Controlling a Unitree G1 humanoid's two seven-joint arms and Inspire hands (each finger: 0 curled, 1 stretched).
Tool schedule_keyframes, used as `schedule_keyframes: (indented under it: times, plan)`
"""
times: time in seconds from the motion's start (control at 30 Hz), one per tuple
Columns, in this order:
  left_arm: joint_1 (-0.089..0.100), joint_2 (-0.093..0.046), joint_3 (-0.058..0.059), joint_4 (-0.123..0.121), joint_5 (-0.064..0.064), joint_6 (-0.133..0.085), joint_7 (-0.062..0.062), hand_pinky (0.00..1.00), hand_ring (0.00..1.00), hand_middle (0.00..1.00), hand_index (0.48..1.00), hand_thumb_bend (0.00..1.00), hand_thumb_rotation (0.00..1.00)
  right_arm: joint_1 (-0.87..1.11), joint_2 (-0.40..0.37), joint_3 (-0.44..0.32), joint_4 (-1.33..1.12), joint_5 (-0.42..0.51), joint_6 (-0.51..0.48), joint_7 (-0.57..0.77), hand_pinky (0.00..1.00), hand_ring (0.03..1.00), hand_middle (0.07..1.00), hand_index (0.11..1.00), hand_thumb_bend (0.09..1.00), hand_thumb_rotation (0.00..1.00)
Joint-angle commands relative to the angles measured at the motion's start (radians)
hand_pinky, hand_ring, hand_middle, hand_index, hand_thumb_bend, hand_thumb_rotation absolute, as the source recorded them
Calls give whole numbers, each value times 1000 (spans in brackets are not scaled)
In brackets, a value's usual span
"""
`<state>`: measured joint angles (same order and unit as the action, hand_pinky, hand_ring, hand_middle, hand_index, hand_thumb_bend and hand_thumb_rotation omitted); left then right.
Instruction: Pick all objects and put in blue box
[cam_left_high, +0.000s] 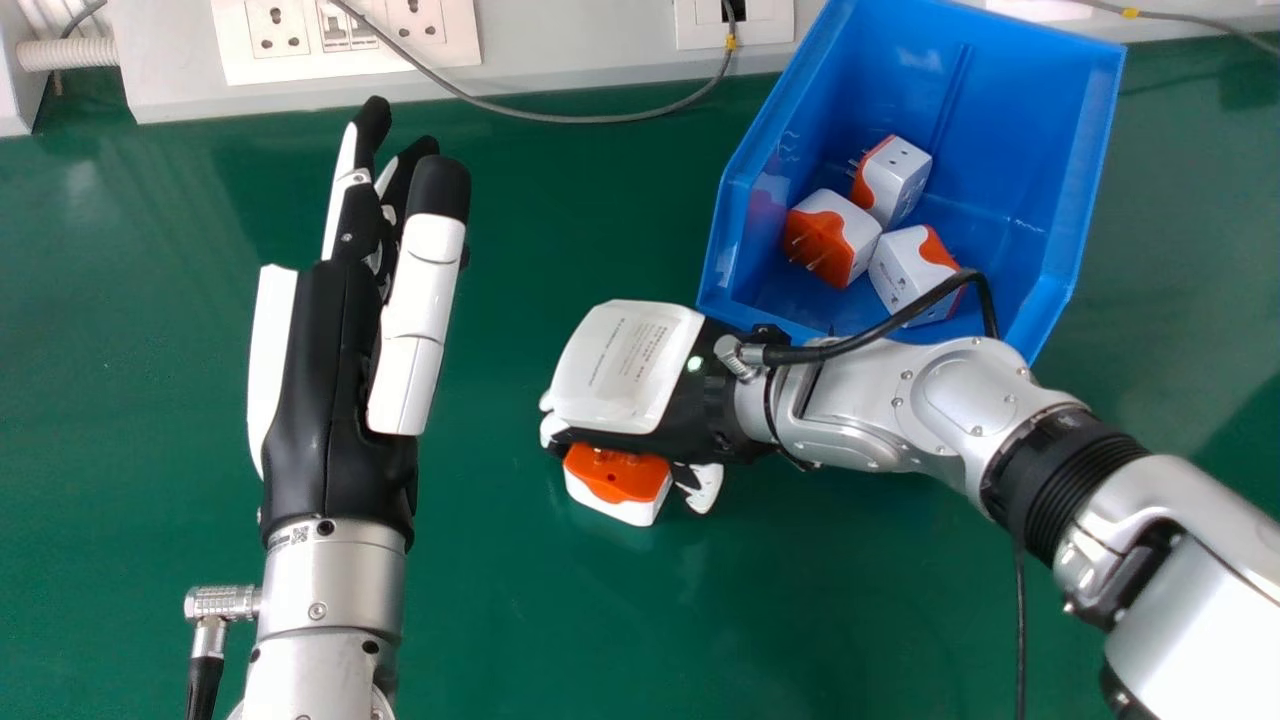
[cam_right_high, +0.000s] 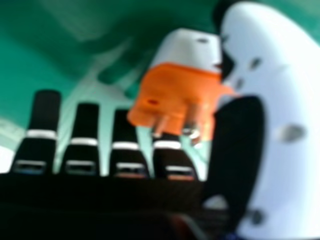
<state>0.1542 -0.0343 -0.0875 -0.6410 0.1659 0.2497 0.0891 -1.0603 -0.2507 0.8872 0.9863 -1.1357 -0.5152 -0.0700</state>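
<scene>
My right hand (cam_left_high: 640, 370) is palm-down in the middle of the green table, its fingers curled downward. An orange and white plug adapter (cam_left_high: 618, 485) is at its near side, partly covered by the hand. In the right hand view, the adapter (cam_right_high: 175, 92) is between the thumb and fingers of my right hand (cam_right_high: 280, 125), metal pins toward the palm. Three similar adapters (cam_left_high: 833, 240) lie inside the blue box (cam_left_high: 1085, 160), at the back right. To the left, my left hand (cam_left_high: 330, 380) is open, with straight fingers pointing away.
My right forearm (cam_left_high: 930, 405) crosses just in front of the box's near edge. A grey cable (cam_left_high: 600, 118) runs along the table's back edge, below white wall sockets (cam_left_high: 350, 38). Green tabletop (cam_left_high: 560, 220) lies between my left hand and the box.
</scene>
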Motion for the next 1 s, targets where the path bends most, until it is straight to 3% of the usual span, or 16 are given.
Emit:
schedule_keyframes:
  times: [0.0, 0.03, 0.07, 0.1, 0.13, 0.2, 0.37, 0.73, 0.9, 0.97]
  plan:
    - [1, -5, -4, -35, 7, -13, 5, 826, 925, 927, 969, 791, 969, 4, 2, -28, 6, 32, 13, -65, 613, 739, 758, 691, 596, 0]
    - [1, -4, -5, -36, 7, -12, 4, 826, 924, 927, 969, 791, 969, 9, 0, -28, 10, 29, 14, -88, 505, 607, 630, 647, 580, 22]
    - [0, -3, -5, -36, 8, -12, 4, 826, 924, 927, 969, 791, 969, 13, -2, -27, 16, 26, 12, -114, 505, 607, 630, 647, 580, 22]
    - [-1, -3, -5, -35, 9, -12, 4, 825, 924, 927, 969, 791, 969, 15, -4, -24, 21, 22, 9, -139, 408, 497, 524, 611, 568, 41]
    - [-1, -3, -5, -35, 9, -12, 4, 825, 924, 927, 969, 791, 969, 16, -4, -21, 27, 19, 7, -156, 408, 497, 524, 611, 568, 41]
    - [-2, -2, -5, -38, 10, -9, 4, 825, 924, 927, 969, 791, 969, 17, -6, -17, 37, 14, 6, -195, 276, 342, 374, 560, 549, 67]
    - [-1, -1, -8, -43, 12, -4, 2, 824, 923, 927, 969, 791, 969, 27, -5, -22, 54, 18, 23, -259, 172, 216, 252, 515, 532, 89]
    - [-12, 4, 0, -33, 9, -4, -1, 824, 923, 926, 969, 798, 968, 46, -4, -32, 47, 35, 37, -305, 120, 144, 202, 478, 517, 106]
    - [-15, 2, -1, -27, 8, -5, 0, 823, 923, 926, 969, 797, 968, 47, -2, -37, 43, 50, 39, -282, 137, 159, 251, 478, 518, 86]
    - [-16, 1, -2, -25, 10, -4, 2, 823, 923, 926, 969, 798, 968, 46, 0, -40, 39, 54, 44, -268, 167, 207, 297, 485, 518, 69]
